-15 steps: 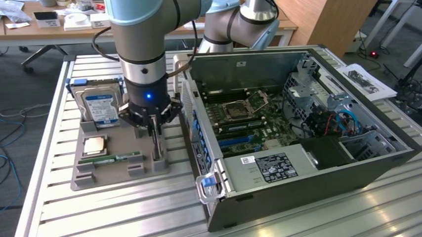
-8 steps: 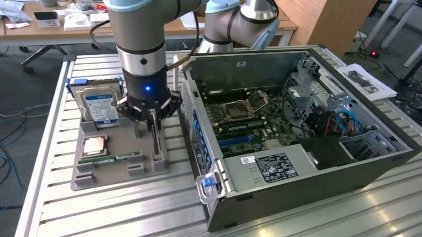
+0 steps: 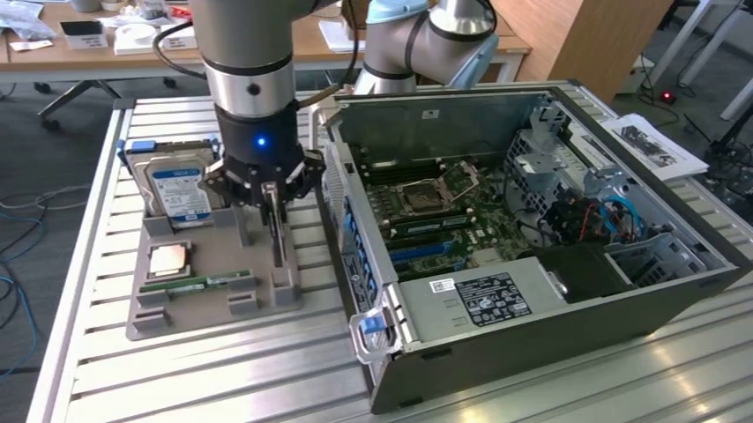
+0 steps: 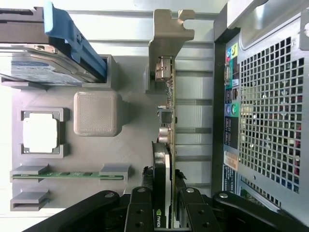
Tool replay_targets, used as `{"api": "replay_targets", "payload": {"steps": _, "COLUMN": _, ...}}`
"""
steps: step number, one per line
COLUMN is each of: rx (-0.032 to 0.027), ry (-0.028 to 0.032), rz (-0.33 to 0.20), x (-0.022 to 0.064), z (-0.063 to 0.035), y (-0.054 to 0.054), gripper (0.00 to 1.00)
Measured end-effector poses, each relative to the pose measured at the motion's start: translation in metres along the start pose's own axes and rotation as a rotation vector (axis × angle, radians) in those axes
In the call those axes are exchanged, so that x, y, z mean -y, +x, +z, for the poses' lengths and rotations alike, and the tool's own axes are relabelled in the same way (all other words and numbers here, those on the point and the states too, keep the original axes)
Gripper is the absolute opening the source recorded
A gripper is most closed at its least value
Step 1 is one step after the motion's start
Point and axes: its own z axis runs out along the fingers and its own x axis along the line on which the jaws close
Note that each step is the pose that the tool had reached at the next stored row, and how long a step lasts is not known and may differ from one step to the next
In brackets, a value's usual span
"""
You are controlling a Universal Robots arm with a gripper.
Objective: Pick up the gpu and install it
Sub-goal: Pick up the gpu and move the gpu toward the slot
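The gpu [image 3: 278,231] hangs on edge above the grey holder tray [image 3: 212,308], its metal bracket pointing away from the arm's wrist. In the wrist view the gpu [image 4: 166,121] runs as a thin card with a black cooler, and the tray [image 4: 135,145] lies under it. My gripper [image 3: 273,204] hangs straight down over the card. Its black fingers [image 4: 140,212] press on both faces of the card, so the gripper [image 4: 166,195] is shut on it. The card's lower edge is out of its slot.
The open computer case [image 3: 471,308] lies just to the exterior view's right of the tray, motherboard [image 3: 447,211] exposed; its perforated rear wall [image 4: 270,106] is close beside the card. The tray holds a hard drive [image 3: 176,189], a processor [image 3: 167,257] and a green memory stick [image 3: 194,284].
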Motion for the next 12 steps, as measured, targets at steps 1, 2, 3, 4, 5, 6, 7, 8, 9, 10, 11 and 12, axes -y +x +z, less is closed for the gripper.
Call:
{"api": "replay_targets", "payload": {"steps": 1, "rx": 0.0, "ry": 0.0001, "rz": 0.0, "x": -0.0001, "z": -0.0024, "y": 0.0, "gripper": 0.27}}
{"api": "replay_targets", "payload": {"steps": 2, "rx": 0.0, "ry": 0.0, "rz": 0.0, "x": -0.0002, "z": -0.0046, "y": 0.0, "gripper": 0.27}}
{"api": "replay_targets", "payload": {"steps": 3, "rx": 0.0, "ry": 0.0001, "rz": 0.0, "x": -0.0003, "z": -0.0067, "y": 0.0, "gripper": 0.27}}
{"api": "replay_targets", "payload": {"steps": 4, "rx": 0.0, "ry": 0.0, "rz": 0.0, "x": -0.0004, "z": -0.0087, "y": 0.0, "gripper": 0.27}}
{"api": "replay_targets", "payload": {"steps": 5, "rx": 0.0, "ry": 0.0, "rz": 0.0, "x": -0.0005, "z": -0.0107, "y": 0.0, "gripper": 0.27}}
{"api": "replay_targets", "payload": {"steps": 6, "rx": 0.0, "ry": 0.0, "rz": 0.0, "x": -0.0006, "z": -0.013, "y": 0.0, "gripper": 0.27}}
{"api": "replay_targets", "payload": {"steps": 7, "rx": 0.0, "ry": 0.0, "rz": 0.0, "x": -0.0007, "z": -0.015, "y": 0.0, "gripper": 0.27}}
{"api": "replay_targets", "payload": {"steps": 8, "rx": 0.0001, "ry": -0.0001, "rz": 0.0, "x": -0.0008, "z": -0.0171, "y": 0.0, "gripper": 0.27}}
{"api": "replay_targets", "payload": {"steps": 9, "rx": 0.0, "ry": 0.0, "rz": 0.0, "x": -0.0009, "z": -0.0193, "y": 0.0, "gripper": 0.27}}
{"api": "replay_targets", "payload": {"steps": 10, "rx": 0.0, "ry": 0.0, "rz": 0.0, "x": -0.001, "z": -0.0214, "y": 0.0, "gripper": 0.27}}
{"api": "replay_targets", "payload": {"steps": 11, "rx": 0.0, "ry": 0.0, "rz": 0.0, "x": -0.0011, "z": -0.0235, "y": -0.001, "gripper": 0.27}}
{"api": "replay_targets", "payload": {"steps": 12, "rx": 0.0, "ry": 0.0, "rz": 0.0, "x": -0.0011, "z": -0.0258, "y": -0.001, "gripper": 0.27}}
